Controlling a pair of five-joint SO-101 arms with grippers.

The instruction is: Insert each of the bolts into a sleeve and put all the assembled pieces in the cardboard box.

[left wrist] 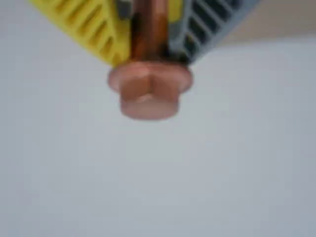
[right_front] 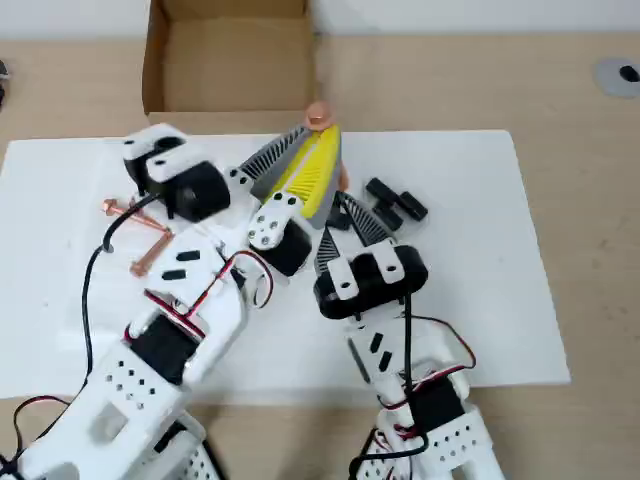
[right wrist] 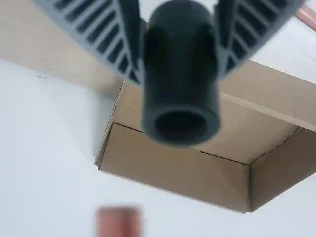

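Copper bolt (left wrist: 149,94): rigid metal, light, probably slick; shank pinched in left gripper (left wrist: 150,57), head poking out, just beside front corner of cardboard box (right_front: 152,70). Black sleeve (right wrist: 180,94): stiff, light; best gripped across barrel, as right gripper (right wrist: 178,69) clamps it, near box front. Spare sleeves (right_front: 395,203) and bolts (right_front: 135,228) farther from box
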